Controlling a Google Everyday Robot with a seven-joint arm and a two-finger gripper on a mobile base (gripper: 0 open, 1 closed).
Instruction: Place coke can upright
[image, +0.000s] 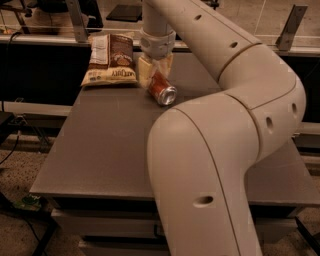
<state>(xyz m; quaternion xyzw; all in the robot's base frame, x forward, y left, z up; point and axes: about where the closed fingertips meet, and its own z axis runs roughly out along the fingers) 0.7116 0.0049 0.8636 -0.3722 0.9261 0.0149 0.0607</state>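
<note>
the hand (156, 70) is hanging low at the far end of the worktop (100, 150), right at the upper end of the coke can (161, 89); whether it is gripping the can, i cannot tell. the can is lying tilted, its silver end facing the camera. a chip bag (110, 60) is lying just beside it.

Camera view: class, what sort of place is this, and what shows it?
Probably a robotics lab: a grey table, cables on the floor, and the robot's tool holding a coke can beside a chip bag.
</note>
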